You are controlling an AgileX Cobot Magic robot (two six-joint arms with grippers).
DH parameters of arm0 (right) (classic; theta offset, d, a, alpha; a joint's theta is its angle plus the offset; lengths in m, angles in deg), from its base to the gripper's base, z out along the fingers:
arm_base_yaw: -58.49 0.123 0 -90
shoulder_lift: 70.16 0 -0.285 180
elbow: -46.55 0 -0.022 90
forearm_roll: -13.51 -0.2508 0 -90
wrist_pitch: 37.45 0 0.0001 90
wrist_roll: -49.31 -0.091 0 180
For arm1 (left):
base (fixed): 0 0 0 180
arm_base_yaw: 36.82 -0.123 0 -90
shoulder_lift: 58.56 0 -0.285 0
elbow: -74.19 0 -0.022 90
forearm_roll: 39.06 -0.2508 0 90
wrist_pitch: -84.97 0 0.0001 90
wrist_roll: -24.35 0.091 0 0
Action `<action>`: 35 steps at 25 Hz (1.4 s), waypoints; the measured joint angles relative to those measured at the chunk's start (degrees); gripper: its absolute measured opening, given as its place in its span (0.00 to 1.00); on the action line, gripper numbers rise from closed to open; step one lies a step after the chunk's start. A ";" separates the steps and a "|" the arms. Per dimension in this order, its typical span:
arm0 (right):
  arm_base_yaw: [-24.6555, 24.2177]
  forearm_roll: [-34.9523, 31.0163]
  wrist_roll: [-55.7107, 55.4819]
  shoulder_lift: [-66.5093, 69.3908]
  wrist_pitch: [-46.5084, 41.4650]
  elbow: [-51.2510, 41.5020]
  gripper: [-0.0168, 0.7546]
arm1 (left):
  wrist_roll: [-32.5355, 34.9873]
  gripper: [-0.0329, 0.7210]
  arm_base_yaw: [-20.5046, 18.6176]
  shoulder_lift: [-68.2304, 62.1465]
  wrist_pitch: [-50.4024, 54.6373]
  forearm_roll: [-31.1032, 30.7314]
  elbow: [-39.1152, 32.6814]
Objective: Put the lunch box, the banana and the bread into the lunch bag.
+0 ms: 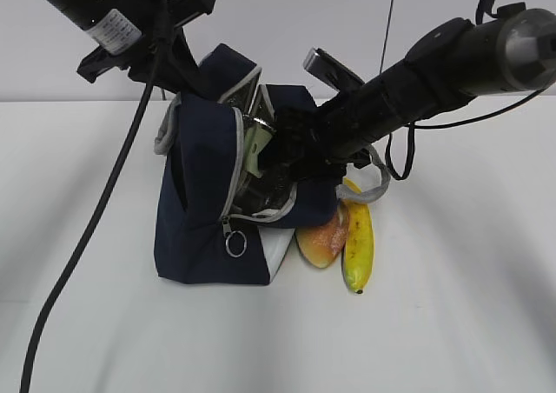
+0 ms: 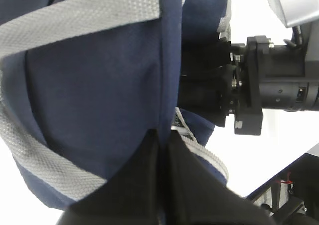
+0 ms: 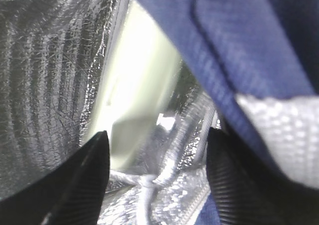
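**Right tool deep inside the bag, much of the scene hidden**

The right tool (image 3: 154, 175) is buried in the open mouth of the lunch bag (image 1: 204, 210), so the exterior view shows only the arm running into the opening. From the right wrist view its two dark fingers (image 3: 84, 180) stand apart with silvery lining between them — nothing clamped. Just beyond them a pale green shape, the lunch box (image 3: 139, 90), lies blurred against the lining; its edges and clips are hard to make out.

The left tool (image 2: 162, 185) is pinched together on the navy fabric of the bag's edge, seen close in the left wrist view; in the exterior view the tool itself is in plain sight at the upper left, its tips on that edge.

The bread (image 1: 323, 236) rests on the surface just right of the bag, partly tucked behind its white side panel, touching the banana (image 1: 357, 245) beside it on the right. The banana's far end is covered by a grey strap handle (image 1: 375, 184).

The surface (image 1: 469, 323) is plain white — a pale wall behind it.
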 joint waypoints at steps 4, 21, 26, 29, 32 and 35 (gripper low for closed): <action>-0.10 0.80 0.00 0.00 -2.54 1.37 0.64 | 0.05 0.05 0.00 0.00 0.14 0.06 0.00; -3.50 7.75 -6.99 0.00 -24.35 22.71 0.64 | 0.07 0.05 0.00 0.00 1.95 -3.90 0.00; -4.77 10.24 -13.73 -2.02 -25.13 24.70 0.64 | 0.07 0.05 0.00 0.00 2.09 -4.44 0.00; -5.02 18.75 -18.57 -4.75 -25.39 24.70 0.64 | 0.07 0.05 0.00 0.00 2.11 -4.68 0.00; -5.02 25.13 -22.02 -7.07 -25.59 24.48 0.64 | 0.07 0.05 0.00 0.00 2.24 -4.70 0.00; -5.02 26.43 -22.99 -8.80 -25.59 21.96 0.64 | 0.07 0.05 0.00 0.00 2.35 -4.70 0.00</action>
